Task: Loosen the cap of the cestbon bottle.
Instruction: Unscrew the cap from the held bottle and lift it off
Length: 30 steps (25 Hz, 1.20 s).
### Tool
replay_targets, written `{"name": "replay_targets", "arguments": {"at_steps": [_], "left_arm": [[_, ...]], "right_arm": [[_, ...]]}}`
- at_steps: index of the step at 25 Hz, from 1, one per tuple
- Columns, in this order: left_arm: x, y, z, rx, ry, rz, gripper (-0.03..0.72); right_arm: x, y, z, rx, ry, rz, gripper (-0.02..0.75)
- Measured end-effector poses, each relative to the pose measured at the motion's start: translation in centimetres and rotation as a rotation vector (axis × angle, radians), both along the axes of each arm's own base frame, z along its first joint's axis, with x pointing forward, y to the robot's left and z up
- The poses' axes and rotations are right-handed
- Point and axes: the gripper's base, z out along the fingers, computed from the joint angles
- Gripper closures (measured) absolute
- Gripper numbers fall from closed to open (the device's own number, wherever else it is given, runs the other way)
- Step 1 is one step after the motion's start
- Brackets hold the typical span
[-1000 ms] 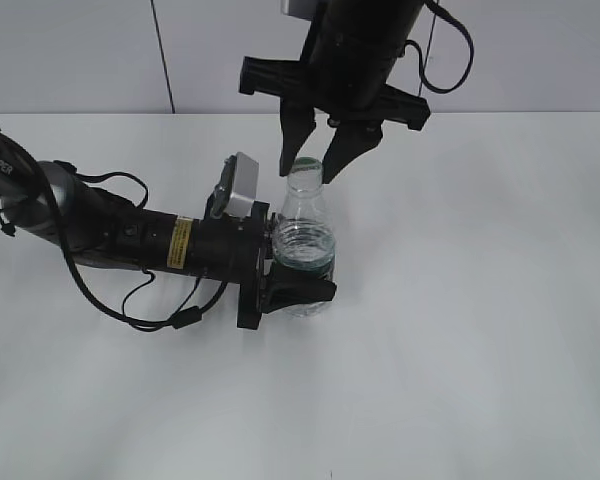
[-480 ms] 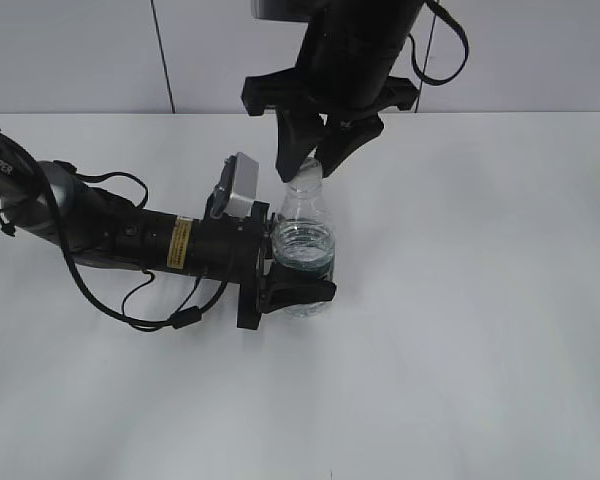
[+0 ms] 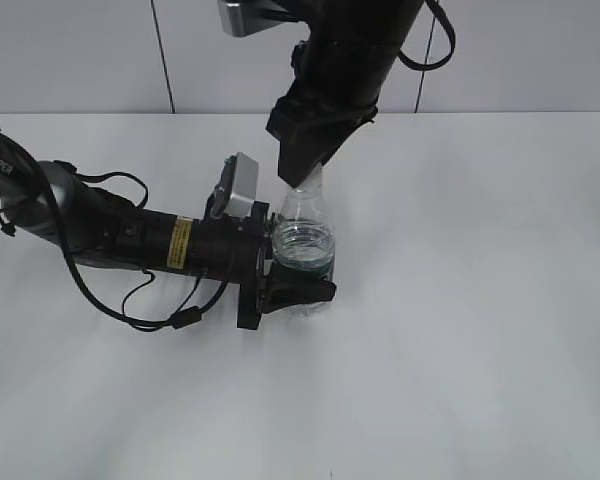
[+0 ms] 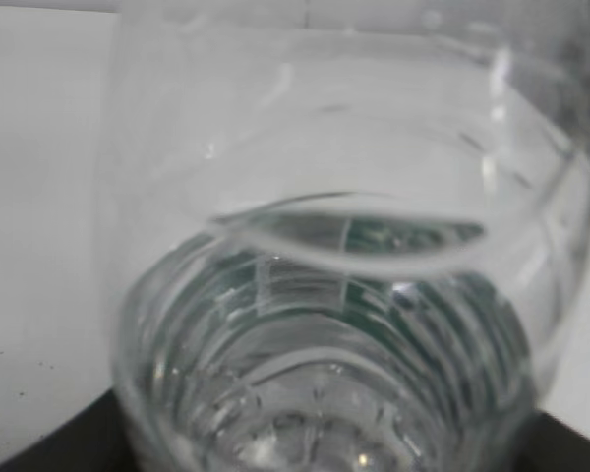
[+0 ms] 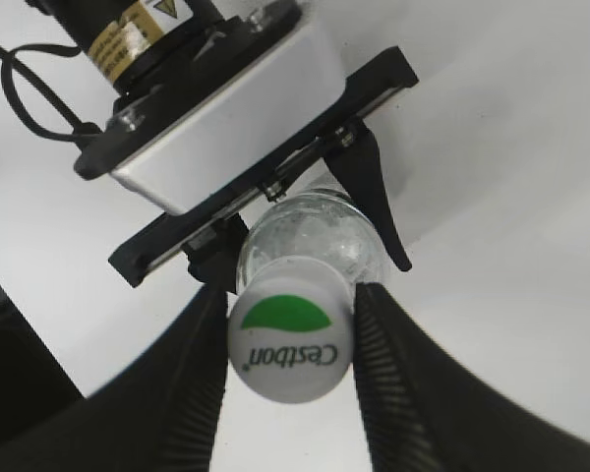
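The cestbon bottle (image 3: 305, 240) stands upright on the white table, clear with a dark green label band low down. My left gripper (image 3: 292, 290) is shut on its lower body from the left. The bottle fills the left wrist view (image 4: 334, 324). My right gripper (image 3: 302, 172) comes down from above and hides the cap in the exterior view. In the right wrist view the white cap (image 5: 290, 339), with a green mark and "C'estbon" lettering, sits between the right gripper's (image 5: 290, 295) two fingers. Both fingers press on its sides.
The white table (image 3: 460, 330) stretches around the bottle. The left arm and its cables (image 3: 110, 240) lie across the table's left side. A grey wall (image 3: 540, 50) stands behind.
My right gripper has turned about its vertical axis over the bottle's top; its fingers have stayed closed on the cap. The left arm and bottle have stayed put.
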Motion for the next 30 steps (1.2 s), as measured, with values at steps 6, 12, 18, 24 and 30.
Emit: {"name": "replay_targets", "arguments": {"at_steps": [6,12,18,24,30], "left_arm": [[-0.01,0.01,-0.02,0.002,-0.001,-0.001,0.281],[-0.03,0.01,-0.03,0.003,-0.001,-0.003,0.281],[-0.06,0.0,0.02,-0.002,0.0,-0.006,0.281],[-0.06,-0.01,0.03,-0.004,0.002,-0.007,0.281],[-0.06,-0.01,0.03,-0.004,0.003,-0.006,0.281]], "right_arm": [[0.0,0.0,0.08,-0.013,-0.074,0.203,0.44],[-0.09,0.03,0.15,-0.023,-0.126,0.353,0.442],[-0.09,0.05,0.19,-0.033,-0.186,0.521,0.442],[-0.12,0.08,0.29,-0.046,-0.251,0.695,0.444],[-0.05,0.02,0.38,-0.071,-0.288,0.778,0.445]]}}
